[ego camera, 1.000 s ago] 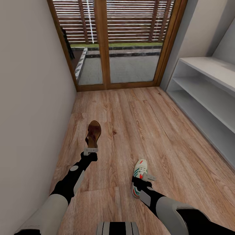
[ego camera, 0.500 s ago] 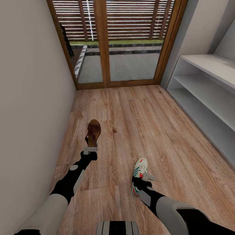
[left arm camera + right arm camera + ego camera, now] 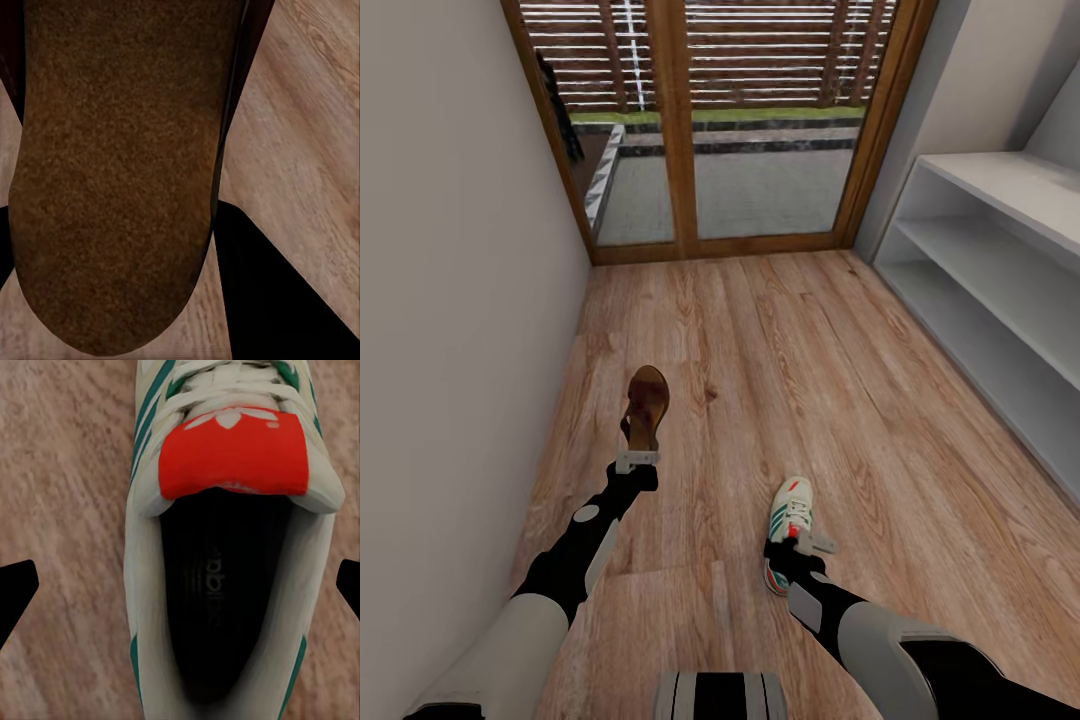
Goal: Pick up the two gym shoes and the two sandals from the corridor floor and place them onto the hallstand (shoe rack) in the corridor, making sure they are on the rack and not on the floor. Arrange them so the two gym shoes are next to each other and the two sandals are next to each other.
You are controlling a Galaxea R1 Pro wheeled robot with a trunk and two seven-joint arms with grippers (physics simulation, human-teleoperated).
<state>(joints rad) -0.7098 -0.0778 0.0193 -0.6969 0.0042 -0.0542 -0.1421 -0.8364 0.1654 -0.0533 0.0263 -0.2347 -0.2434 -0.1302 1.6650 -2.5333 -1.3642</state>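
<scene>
Between the left gripper's [image 3: 637, 461] fingers a sandal [image 3: 647, 408] is pinched at its heel end, held above the floor [image 3: 790, 380] near the left wall [image 3: 450, 300]. Beside it, the right gripper [image 3: 805, 548] straddles a gym shoe [image 3: 789, 528]; whether its spread fingers clamp the sides I cannot tell. Off to the right stands the rack [image 3: 1000, 270], with the glass door [image 3: 720, 120] ahead.

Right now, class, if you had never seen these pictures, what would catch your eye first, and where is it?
First, the two arms reaching forward, each at a shoe: the left gripper holds a brown sandal, and the right gripper sits over a white gym shoe with a red tongue. On the right stands the pale hallstand, with wooden glass doors ahead.
</scene>
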